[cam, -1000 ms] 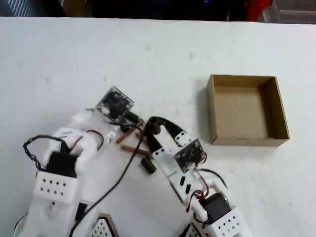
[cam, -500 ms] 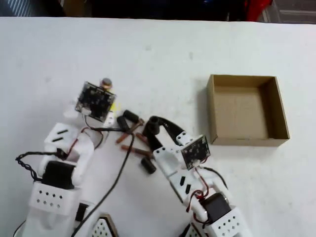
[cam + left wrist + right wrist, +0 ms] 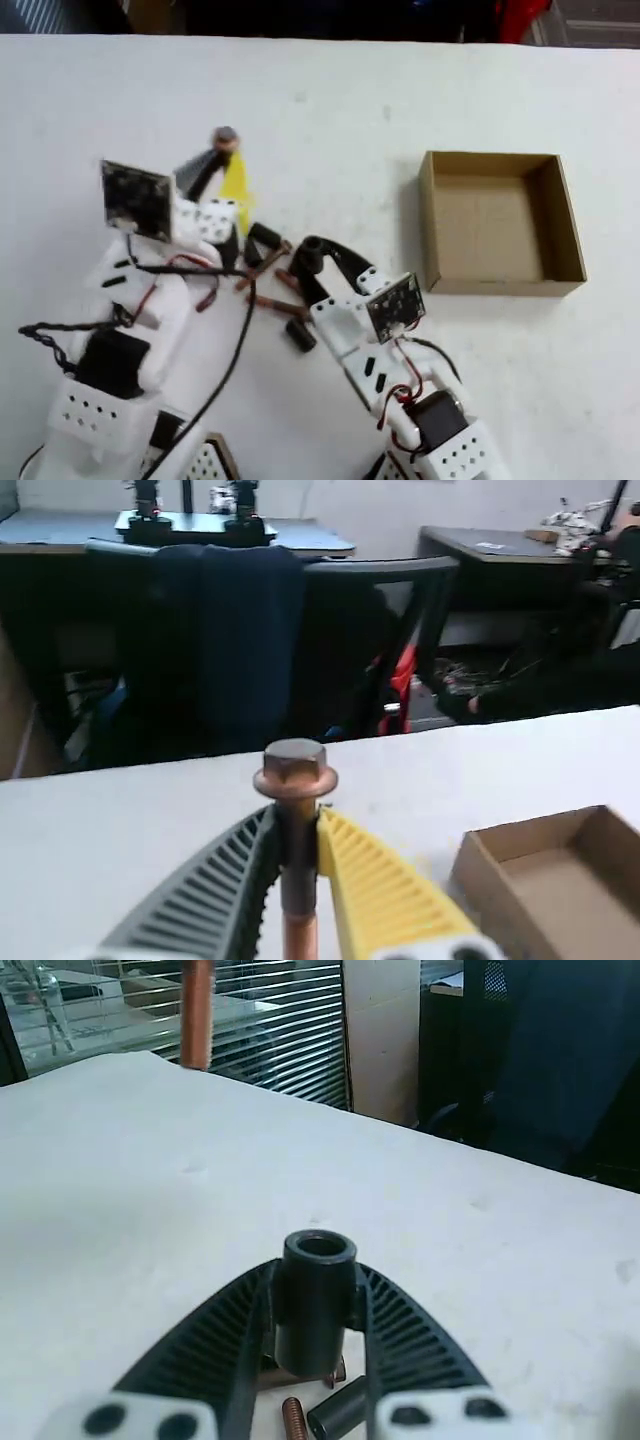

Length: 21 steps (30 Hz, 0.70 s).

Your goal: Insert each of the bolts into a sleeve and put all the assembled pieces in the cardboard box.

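The left gripper (image 3: 297,820) was closed on a copper bolt (image 3: 296,780), its grey and yellow fingers (image 3: 375,890) pressed against either side of the shaft. The bolt stood upright in the grip, with its hexagonal flanged head clear above the fingertips. In the high view this gripper was lifted off the white worktop (image 3: 330,120), and the bolt's head was at its far tip.

The right gripper (image 3: 316,1275) was clamped on a black sleeve (image 3: 318,1305). The sleeve stood upright between the ribbed black fingers (image 3: 205,1345) with its open bore facing up, just above the fingertips. Beyond that sleeve, in the right wrist view, a copper shaft hung above the worktop.

Between the two grippers lay the loose parts. A second black sleeve (image 3: 264,238) lay close beside the left gripper, and two copper bolts (image 3: 272,302) lay on the worktop under and just behind the right gripper's fingers. A third sleeve (image 3: 299,336) lay against the side of the right arm, behind its gripper. From the right wrist, a sleeve and a bolt tip were visible directly beneath the held sleeve.

The cardboard box (image 3: 433,225) sat open on the worktop, well apart from the left gripper and near the right gripper's outer side. Its floor was bare.
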Each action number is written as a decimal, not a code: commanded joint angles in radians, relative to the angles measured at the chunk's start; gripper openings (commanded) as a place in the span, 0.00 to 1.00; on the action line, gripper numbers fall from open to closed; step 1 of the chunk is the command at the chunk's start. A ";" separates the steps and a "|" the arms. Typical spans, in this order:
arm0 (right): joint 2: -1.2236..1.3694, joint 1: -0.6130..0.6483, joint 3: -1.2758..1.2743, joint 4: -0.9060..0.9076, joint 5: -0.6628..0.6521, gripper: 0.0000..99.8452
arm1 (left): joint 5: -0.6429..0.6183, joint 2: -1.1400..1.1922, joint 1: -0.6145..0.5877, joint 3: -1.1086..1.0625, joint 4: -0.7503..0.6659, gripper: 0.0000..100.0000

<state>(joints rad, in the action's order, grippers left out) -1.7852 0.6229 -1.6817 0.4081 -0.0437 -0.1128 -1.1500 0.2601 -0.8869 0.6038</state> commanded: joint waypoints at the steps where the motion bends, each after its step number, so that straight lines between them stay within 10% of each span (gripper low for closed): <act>1: -0.008 0.002 -0.008 0.004 0.003 0.02 | -0.018 -0.028 0.131 0.038 -0.084 0.02; 21: -0.015 -0.048 -0.008 -0.005 0.005 0.02 | -0.120 -0.028 0.249 -0.118 -0.238 0.02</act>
<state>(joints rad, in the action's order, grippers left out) -1.7852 0.5738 -1.6817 0.4081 -0.0437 -0.2033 -1.1515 0.4948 -1.0203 0.4104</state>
